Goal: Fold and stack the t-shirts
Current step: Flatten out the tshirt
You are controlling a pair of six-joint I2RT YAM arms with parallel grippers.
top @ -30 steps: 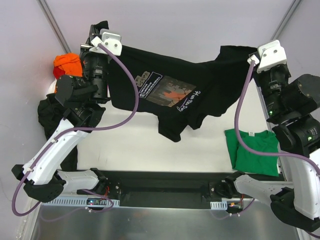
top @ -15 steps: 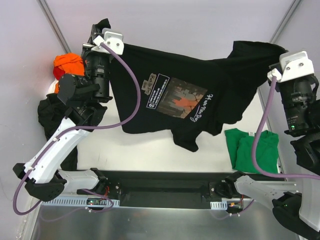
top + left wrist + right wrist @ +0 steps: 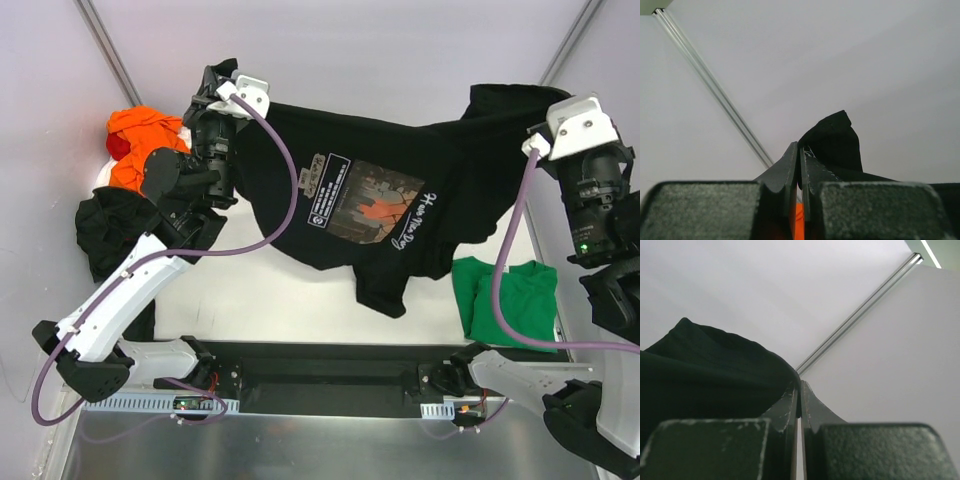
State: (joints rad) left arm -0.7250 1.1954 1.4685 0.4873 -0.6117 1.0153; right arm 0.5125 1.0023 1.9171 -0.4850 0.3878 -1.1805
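Two arms, two grippers, and five pieces of cloth in the overhead view: two black t-shirts, one green, one orange, and a sliver of red. The printed black t-shirt point(image 3: 370, 200) hangs stretched across the upper middle of the frame, its rectangular chest print facing the camera and tilted down to the right, its lower hem sagging toward the white table point(image 3: 290, 290). The left gripper point(image 3: 800, 160) is clenched on the shirt's upper left corner; in its wrist view the fingers are pressed together with a peak of black cloth rising just above their tips. The right gripper point(image 3: 799, 395) is likewise clamped on the shirt's upper right corner, where black fabric bunches to the left of the closed fingers. So the shirt spans the two grippers, pinched at both ends and drooping between them. The other black t-shirt point(image 3: 110, 225) lies crumpled at the left edge of the overhead view, beside the left arm. Just above it sits the orange t-shirt point(image 3: 145, 130) in a heap, with the red cloth point(image 3: 118, 148) peeking from under its left side. The green t-shirt point(image 3: 510, 300) lies on the table at lower right – below the hanging shirt's right half and near the right arm
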